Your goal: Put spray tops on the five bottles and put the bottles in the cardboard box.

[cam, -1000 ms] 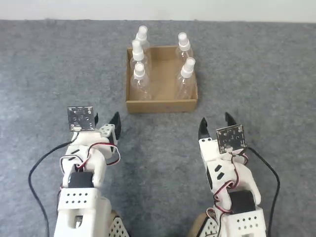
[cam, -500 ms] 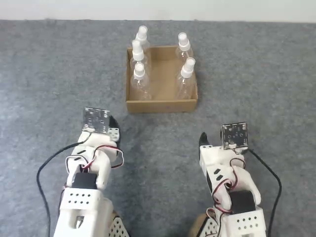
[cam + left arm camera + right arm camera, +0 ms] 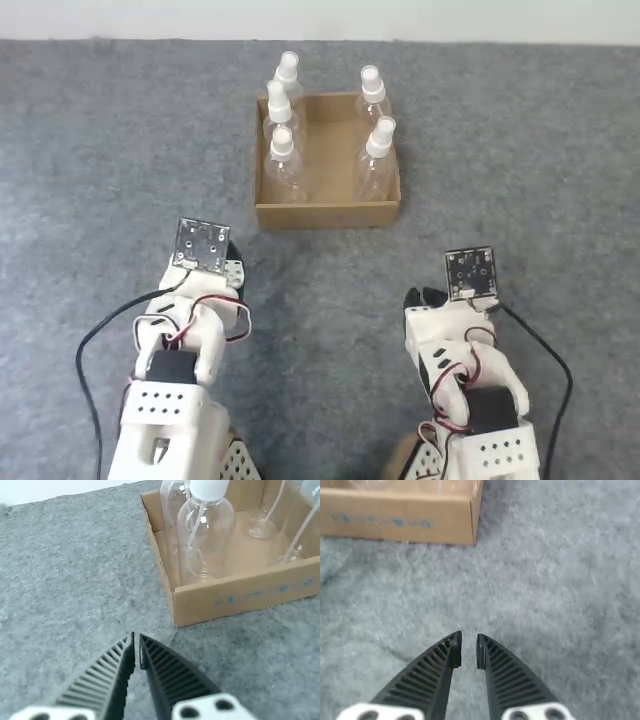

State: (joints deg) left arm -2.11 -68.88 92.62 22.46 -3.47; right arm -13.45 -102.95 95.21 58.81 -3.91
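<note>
cardboard box [image 3: 327, 214] at the far middle holds what look like all five spray-topped bottles [image 3: 283, 165], so the task seems finished. left gripper [image 3: 136, 642] and right gripper [image 3: 468, 642] hang near, jaws almost closed, empty; only parking the arms remains.

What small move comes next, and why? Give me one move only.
Probably just park both arms: all five bottles carry spray tops and appear to stand inside the cardboard box, while the left gripper and right gripper are shut and empty over the grey mat, short of it.
</note>
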